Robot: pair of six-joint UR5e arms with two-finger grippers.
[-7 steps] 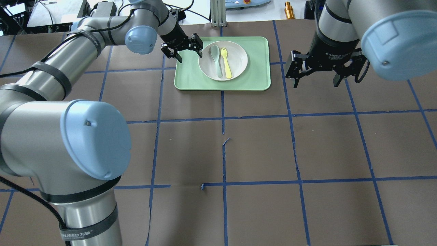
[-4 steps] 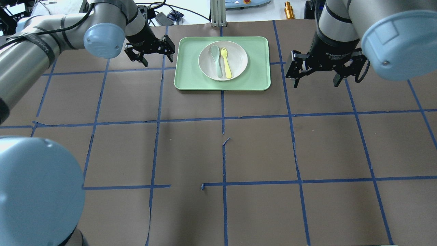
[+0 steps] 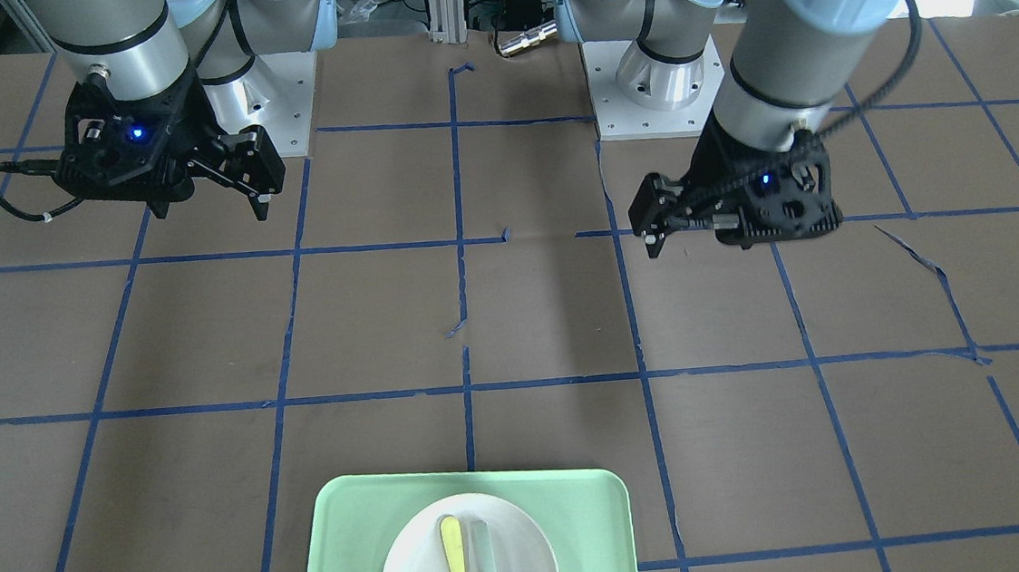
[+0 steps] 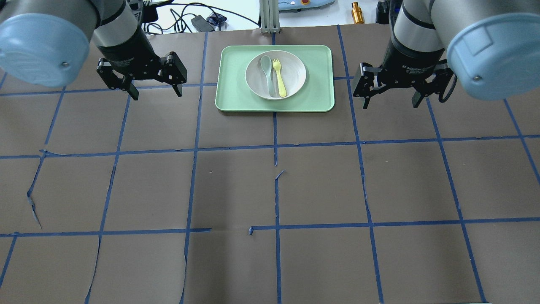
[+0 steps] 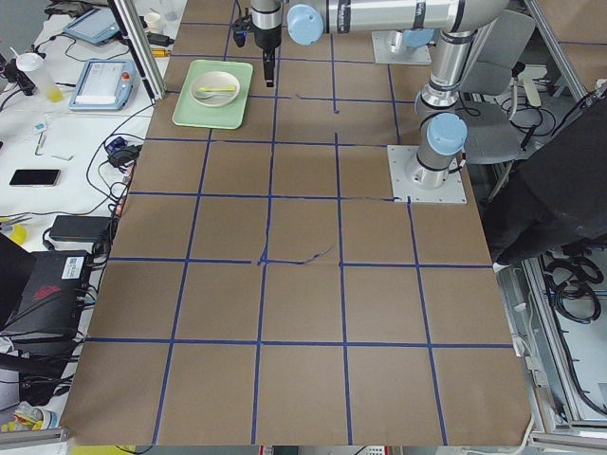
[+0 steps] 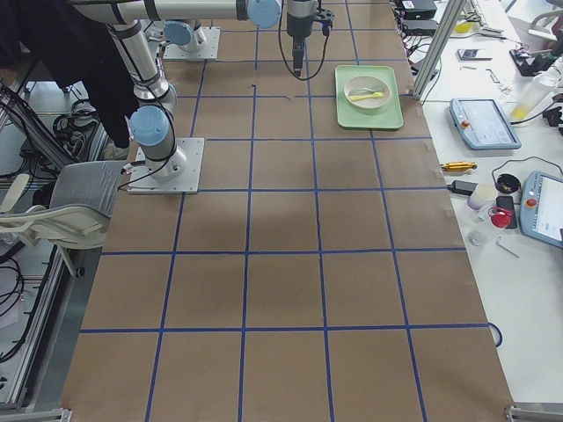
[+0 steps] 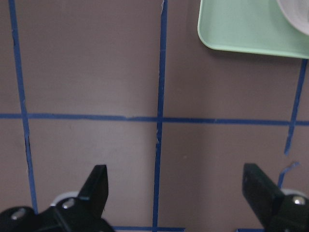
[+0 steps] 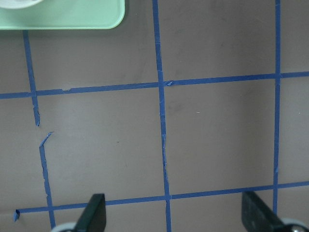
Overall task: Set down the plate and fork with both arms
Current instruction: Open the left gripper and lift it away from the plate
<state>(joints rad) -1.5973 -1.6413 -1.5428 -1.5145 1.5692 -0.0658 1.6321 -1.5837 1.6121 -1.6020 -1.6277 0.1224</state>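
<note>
Left end effector [image 4: 157, 95] has backed off the tray [image 4: 232, 86], released, apparently empty, like right end effector [image 4: 390, 104].

- The table [image 4: 320, 181] top is smooth and matt brown, crossed by blue tape [image 4: 274, 131].
- The tray [image 4: 232, 95] is smooth light green plastic with a soft sheen.
- The plate [image 4: 295, 78], fork [image 4: 279, 80] and spoon [image 4: 266, 76] look matt plastic.
- The left arm [image 4: 118, 21] and right arm [image 4: 415, 25] are satiny silver metal, their blue caps [image 4: 489, 55] smooth plastic.
</note>
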